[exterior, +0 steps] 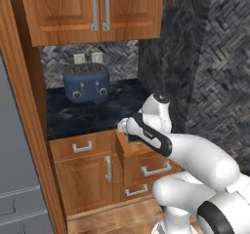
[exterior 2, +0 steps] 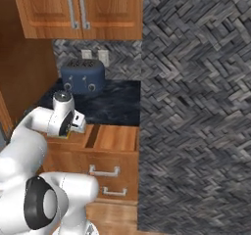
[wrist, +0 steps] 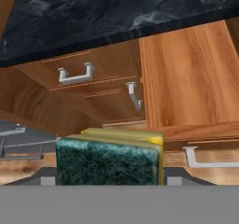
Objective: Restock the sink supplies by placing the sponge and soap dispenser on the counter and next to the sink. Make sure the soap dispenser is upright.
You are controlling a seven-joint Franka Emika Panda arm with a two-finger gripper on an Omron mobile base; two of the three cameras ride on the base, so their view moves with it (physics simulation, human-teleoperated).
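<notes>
Counter [exterior: 93, 113] runs dark and marbled along the back wall with a blue toaster [exterior: 86, 82] sitting on it under the wooden wall cabinets [exterior: 93, 11]. Below it, the right base view looks straight down into a pulled-out wooden drawer [exterior 2: 115, 138], which the left base view mostly hides behind the arm. The hand view is the one that settles the grip: the sponge [wrist: 109, 160], green face toward the camera with a yellow edge, sits clamped in the gripper [wrist: 109, 181], jaws about half spread around it, just over the drawer and below the counter edge.
</notes>
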